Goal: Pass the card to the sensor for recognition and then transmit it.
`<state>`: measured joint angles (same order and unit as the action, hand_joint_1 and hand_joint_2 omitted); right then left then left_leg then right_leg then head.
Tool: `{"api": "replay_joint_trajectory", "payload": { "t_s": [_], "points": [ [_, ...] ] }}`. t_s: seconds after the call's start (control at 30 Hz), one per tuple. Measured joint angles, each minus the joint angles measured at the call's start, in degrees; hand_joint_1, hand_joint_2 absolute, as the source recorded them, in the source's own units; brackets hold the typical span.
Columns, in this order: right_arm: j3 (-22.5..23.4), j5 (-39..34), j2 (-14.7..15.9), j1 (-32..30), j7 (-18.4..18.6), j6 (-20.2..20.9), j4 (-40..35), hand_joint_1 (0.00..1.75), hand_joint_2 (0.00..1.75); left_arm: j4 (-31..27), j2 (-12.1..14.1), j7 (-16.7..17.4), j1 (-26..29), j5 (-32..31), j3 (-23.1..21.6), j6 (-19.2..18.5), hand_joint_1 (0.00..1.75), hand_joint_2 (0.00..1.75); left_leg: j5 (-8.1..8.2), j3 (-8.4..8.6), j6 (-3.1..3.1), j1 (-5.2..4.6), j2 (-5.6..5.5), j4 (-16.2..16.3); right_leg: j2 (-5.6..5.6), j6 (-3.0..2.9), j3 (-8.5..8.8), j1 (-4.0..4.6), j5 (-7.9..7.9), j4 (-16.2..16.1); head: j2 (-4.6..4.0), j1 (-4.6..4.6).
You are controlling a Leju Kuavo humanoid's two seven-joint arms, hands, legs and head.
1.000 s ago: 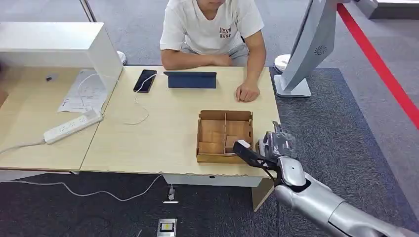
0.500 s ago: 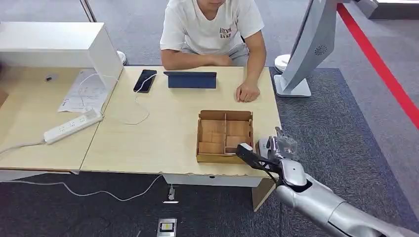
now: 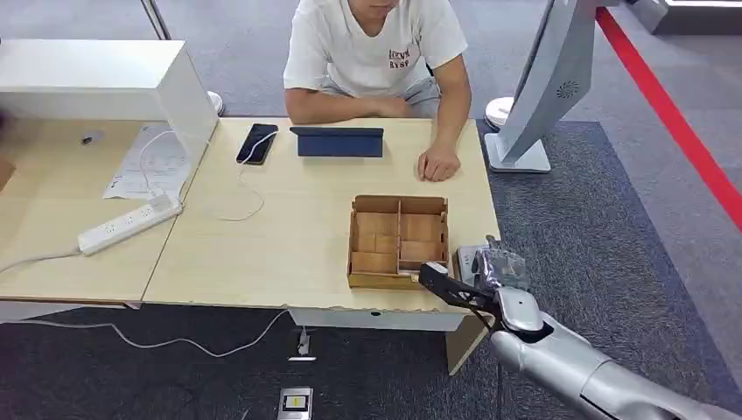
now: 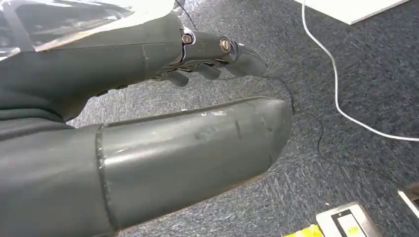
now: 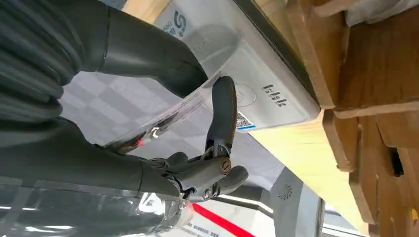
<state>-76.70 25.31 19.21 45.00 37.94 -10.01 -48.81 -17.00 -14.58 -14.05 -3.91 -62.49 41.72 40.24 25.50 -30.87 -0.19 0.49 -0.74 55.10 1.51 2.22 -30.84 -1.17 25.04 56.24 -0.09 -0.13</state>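
Right hand (image 5: 123, 163), low at the near table corner: pinching a clear plastic card (image 5: 163, 116) between thick thumb and one dark finger (image 5: 223, 113), other fingers curled in below. Card directly over the white sensor (image 5: 257, 84), flat face toward it; touching or just above, cannot tell. From the head view, same right hand (image 3: 490, 273) with the card (image 3: 505, 261) above the sensor (image 3: 466, 257), right at the table's (image 3: 289, 245) near edge. Just inboard of the hand, touching the sensor's side: a wooden compartment box (image 3: 398, 203), also seen close up from the right wrist (image 5: 356, 74). Further beyond the hand, across the table: a person's hand (image 3: 437, 164) resting loosely curled on the wood, a dark tablet (image 3: 339, 141) and a phone (image 3: 256, 143). Left hand (image 4: 99, 74) hanging over grey carpet, holding nothing, thumb and fingers well apart.
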Motion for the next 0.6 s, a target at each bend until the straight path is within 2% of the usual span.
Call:
{"api": "replay_joint_trajectory", "payload": {
  "t_s": [0.6],
  "points": [
    [-0.4, -0.3, -0.3, -0.1, -0.9, -0.2, 0.2, 1.75, 1.75, -0.4, -0.5, -1.2, 0.3, -0.2, 1.6, 0.0, 0.00, 0.00, 0.00, 0.11, 0.00, 0.00, 0.02, 0.0, 0.00, 0.00, 0.14, 0.00, 0.00, 0.0, 0.00, 0.02]
  ]
}}
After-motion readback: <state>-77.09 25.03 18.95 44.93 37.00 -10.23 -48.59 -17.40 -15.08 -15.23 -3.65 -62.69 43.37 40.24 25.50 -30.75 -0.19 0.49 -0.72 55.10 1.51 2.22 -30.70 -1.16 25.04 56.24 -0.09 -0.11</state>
